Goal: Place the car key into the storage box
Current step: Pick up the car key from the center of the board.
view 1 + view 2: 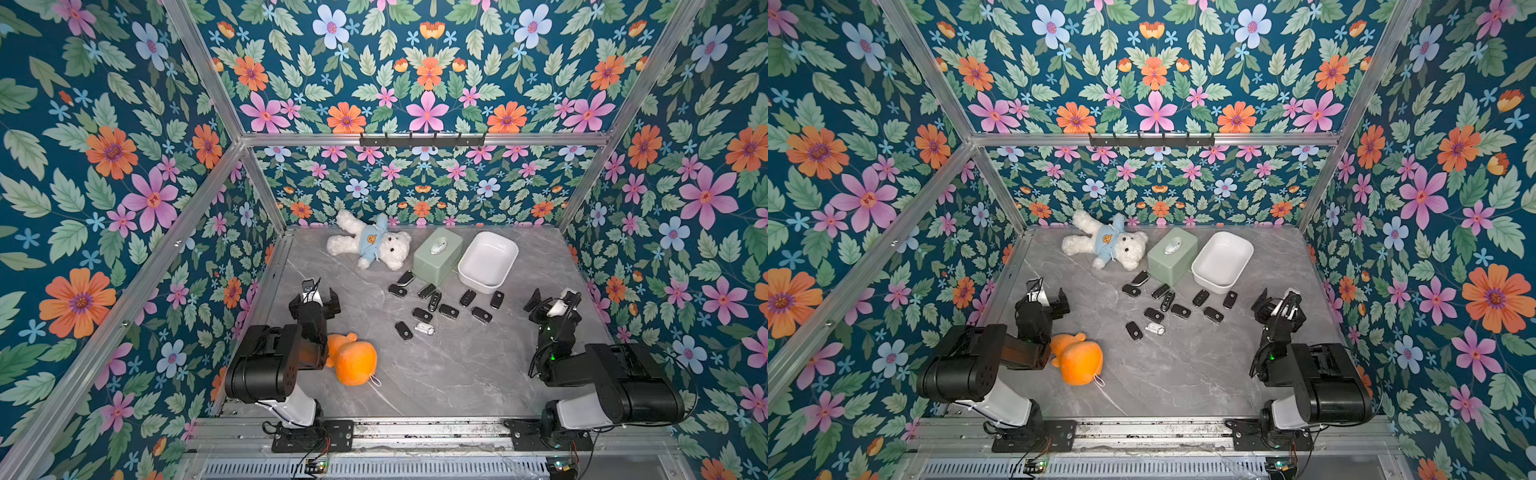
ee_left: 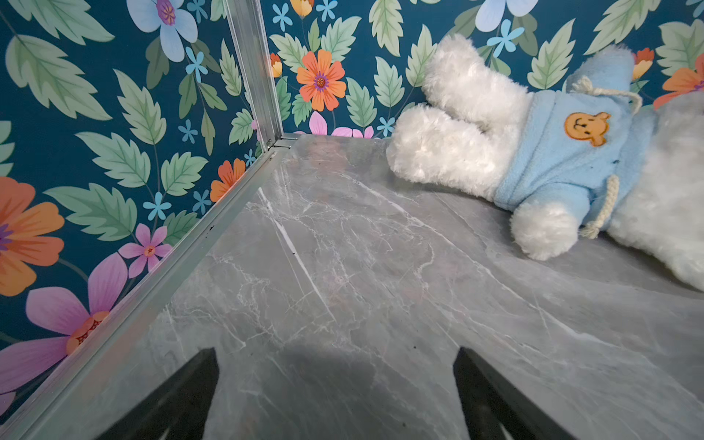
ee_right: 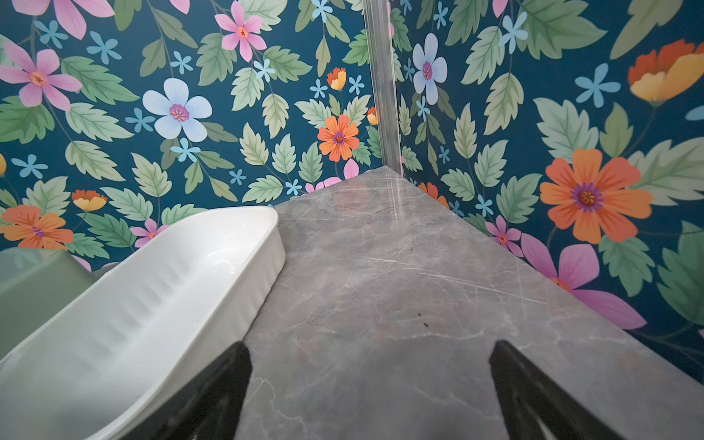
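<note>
Several black car keys [image 1: 434, 301] lie scattered mid-table in both top views, with one silvery key [image 1: 424, 329] among them. The storage box [image 1: 490, 253], a white tub, stands empty just behind them, at the back right; its wall [image 3: 152, 304] fills the right wrist view's lower left. My left gripper [image 1: 321, 293] hovers open over bare table left of the keys, holding nothing [image 2: 335, 354]. My right gripper [image 1: 552, 297] is open and empty [image 3: 371, 346], right of the keys and beside the tub's near right corner. Neither wrist view shows a key.
A white teddy bear [image 1: 370, 245] in a blue hoodie lies at the back. A pale green box [image 1: 437, 251] stands against the tub's left side. An orange plush toy [image 1: 353, 359] rests by the left arm. Flowered walls close in three sides.
</note>
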Robot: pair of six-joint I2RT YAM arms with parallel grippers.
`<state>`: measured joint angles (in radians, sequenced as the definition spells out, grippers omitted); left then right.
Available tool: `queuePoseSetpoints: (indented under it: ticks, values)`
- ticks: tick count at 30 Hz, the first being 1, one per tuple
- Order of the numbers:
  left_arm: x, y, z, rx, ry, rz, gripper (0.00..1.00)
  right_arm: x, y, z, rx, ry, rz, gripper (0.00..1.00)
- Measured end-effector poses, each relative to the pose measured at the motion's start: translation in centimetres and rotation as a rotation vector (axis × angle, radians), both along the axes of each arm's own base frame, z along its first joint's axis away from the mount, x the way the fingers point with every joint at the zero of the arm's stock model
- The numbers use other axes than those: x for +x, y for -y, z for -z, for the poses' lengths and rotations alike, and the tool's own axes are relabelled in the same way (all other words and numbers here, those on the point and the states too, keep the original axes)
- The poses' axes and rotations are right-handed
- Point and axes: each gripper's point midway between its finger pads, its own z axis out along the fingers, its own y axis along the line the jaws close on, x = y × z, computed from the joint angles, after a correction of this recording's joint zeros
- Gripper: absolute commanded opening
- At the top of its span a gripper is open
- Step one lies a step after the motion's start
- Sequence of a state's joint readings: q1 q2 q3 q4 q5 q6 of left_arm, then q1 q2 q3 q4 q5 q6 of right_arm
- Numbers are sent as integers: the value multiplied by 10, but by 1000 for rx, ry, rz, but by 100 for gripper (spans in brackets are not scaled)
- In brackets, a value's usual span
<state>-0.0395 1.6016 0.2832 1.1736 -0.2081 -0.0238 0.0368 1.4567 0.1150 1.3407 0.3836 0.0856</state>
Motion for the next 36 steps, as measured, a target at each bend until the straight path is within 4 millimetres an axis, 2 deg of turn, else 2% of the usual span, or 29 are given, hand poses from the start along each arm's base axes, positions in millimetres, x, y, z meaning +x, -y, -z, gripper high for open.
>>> queuePoseSetpoints:
  ticks: [30, 34, 36]
  values:
    - [1, 1, -2, -1, 8, 4, 100, 0, 0, -2, 0, 11, -1, 99]
    - [1, 1, -6, -1, 16, 3, 100, -11, -1, -3, 1, 27, -8, 99]
    - [3, 1, -18, 1, 36, 3, 99, -18, -1, -6, 2, 48, -8, 99]
